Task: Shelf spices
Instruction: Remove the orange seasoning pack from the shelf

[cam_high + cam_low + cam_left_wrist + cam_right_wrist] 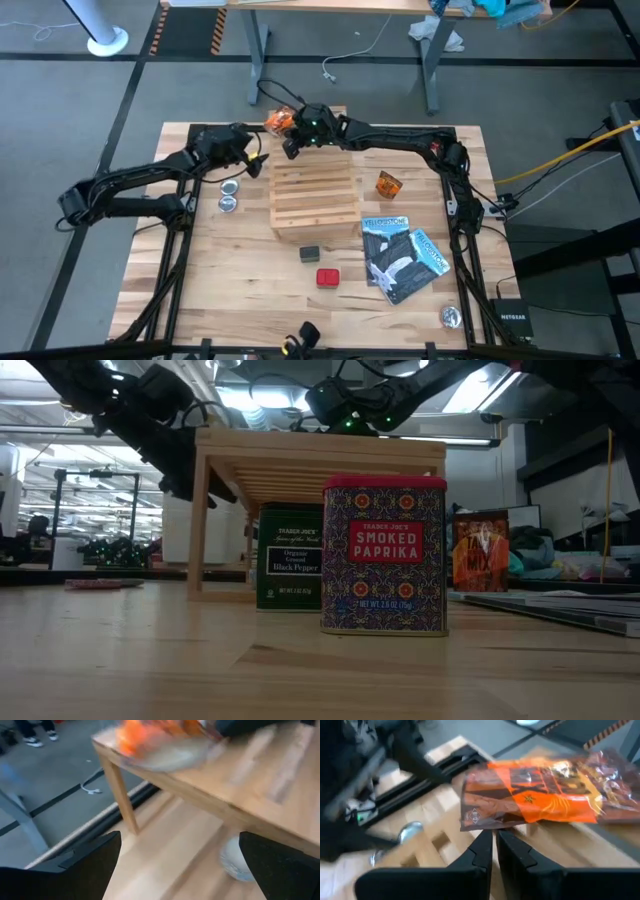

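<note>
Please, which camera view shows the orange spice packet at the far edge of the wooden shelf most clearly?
The right wrist view: the orange packet fills the picture, held by its edge in the right tool. The high view shows it small at the shelf's far edge. The left wrist view gives an orange blur. The low view does not show it.

The place looks like a robotics lab or workshop: a butcher-block table [230,270] stands on a grey floor [80,110] marked with black-and-yellow tape [217,30], cables [560,165] trail across it, and another workbench [330,5] stands beyond under strip ceiling lights [60,420].
</note>
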Tool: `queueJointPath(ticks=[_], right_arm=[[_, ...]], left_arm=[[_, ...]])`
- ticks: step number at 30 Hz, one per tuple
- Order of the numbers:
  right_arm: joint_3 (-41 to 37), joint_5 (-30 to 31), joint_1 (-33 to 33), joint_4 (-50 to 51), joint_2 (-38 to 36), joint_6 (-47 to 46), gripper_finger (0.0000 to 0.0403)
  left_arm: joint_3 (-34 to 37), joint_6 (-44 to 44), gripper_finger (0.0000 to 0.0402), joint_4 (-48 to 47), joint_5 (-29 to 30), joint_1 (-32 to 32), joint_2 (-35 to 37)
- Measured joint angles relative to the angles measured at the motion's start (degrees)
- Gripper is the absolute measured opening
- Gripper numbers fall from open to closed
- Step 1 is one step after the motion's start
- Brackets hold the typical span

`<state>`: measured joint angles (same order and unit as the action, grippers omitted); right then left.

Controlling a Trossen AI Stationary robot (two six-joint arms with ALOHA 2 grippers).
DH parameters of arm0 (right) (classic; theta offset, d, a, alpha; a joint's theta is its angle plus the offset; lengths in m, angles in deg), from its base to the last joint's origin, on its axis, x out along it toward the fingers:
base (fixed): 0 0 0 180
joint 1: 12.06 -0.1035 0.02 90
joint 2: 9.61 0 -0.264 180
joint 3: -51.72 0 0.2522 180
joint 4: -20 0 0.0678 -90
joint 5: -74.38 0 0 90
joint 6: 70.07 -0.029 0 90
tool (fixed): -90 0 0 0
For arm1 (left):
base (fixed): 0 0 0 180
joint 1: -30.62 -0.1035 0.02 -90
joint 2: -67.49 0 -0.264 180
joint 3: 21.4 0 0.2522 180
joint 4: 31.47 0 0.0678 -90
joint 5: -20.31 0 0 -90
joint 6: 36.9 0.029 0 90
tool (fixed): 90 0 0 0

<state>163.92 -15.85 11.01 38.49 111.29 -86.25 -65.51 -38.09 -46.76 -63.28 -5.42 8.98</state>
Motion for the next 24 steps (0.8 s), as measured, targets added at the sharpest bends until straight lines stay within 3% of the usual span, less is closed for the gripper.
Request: queueJointPath(ticks=[14,24], right_arm=[[0.04,-1.88,-1.44,-1.49,0.0,-0.4,0.0033],[0.15,-2.25,-1.66,0.21,-0.09,-0.01,0.0033]], left_arm=[[0.02,1.57,0.0399,2.51,1.62,3.09,-2.33],[0.02,4.61,0.0399,2.18,13.6,2.94,0.89]])
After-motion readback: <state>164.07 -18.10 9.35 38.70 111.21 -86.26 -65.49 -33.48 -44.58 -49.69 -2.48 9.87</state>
